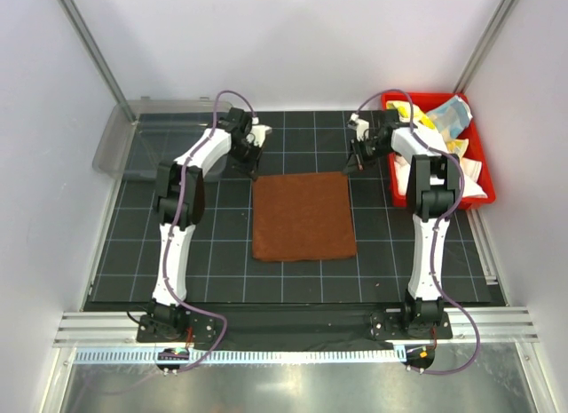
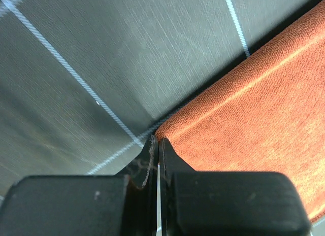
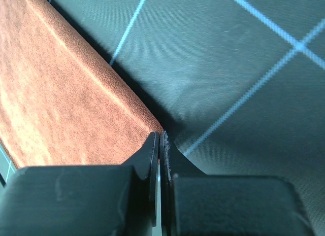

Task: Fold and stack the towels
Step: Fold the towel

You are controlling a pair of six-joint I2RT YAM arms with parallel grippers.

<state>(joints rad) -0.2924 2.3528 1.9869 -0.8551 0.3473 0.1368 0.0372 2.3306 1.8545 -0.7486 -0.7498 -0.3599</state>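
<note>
Rust-brown towel (image 1: pixel 303 216) flat on the mat (image 1: pixel 133 253); I see left gripper (image 2: pixel 156 143) and right gripper (image 3: pixel 159 137) clenched at its far corners.

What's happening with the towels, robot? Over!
Shut: left jaws and right jaws, each at a far corner of the brown towel. Towel flat on the mat. In the red bin, other towels. Nothing in the way.

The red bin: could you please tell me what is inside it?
A white towel, a yellow towel and a light-blue towel, crumpled. The right arm hides part of them; anything beneath is covered.
</note>
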